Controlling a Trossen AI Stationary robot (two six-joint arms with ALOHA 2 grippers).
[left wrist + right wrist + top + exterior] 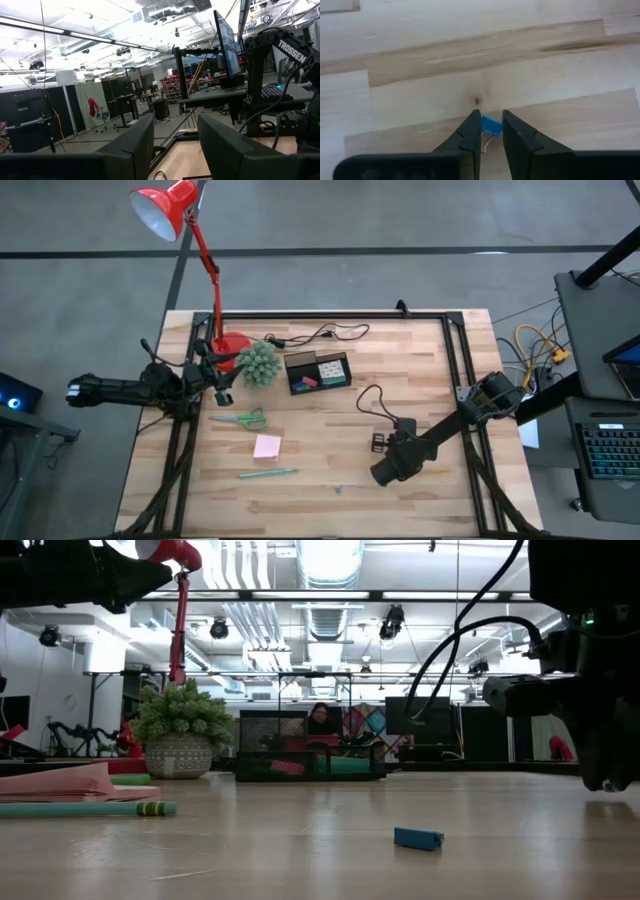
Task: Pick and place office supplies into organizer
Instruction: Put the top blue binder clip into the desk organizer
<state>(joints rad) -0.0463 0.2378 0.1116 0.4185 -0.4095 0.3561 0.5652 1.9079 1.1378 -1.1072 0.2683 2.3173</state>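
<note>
A small blue clip (491,126) is held between my right gripper's (491,131) fingertips. In the low view another small blue piece rests on the table, left of and below my right gripper (608,778), which hangs clear of it. Green-handled scissors (243,420), a pink sticky pad (267,445) and a green pen (268,473) lie on the left half. The black organizer (318,371) sits toward the far edge and holds red and green items. My left gripper (222,383) is open, raised near the plant and empty.
A spiky green plant (260,363) and the red lamp's base (232,345) stand left of the organizer. Black cables (330,334) lie along the far edge, and one loops (374,399) by the right arm. Bare wood (420,360) lies to the organizer's right.
</note>
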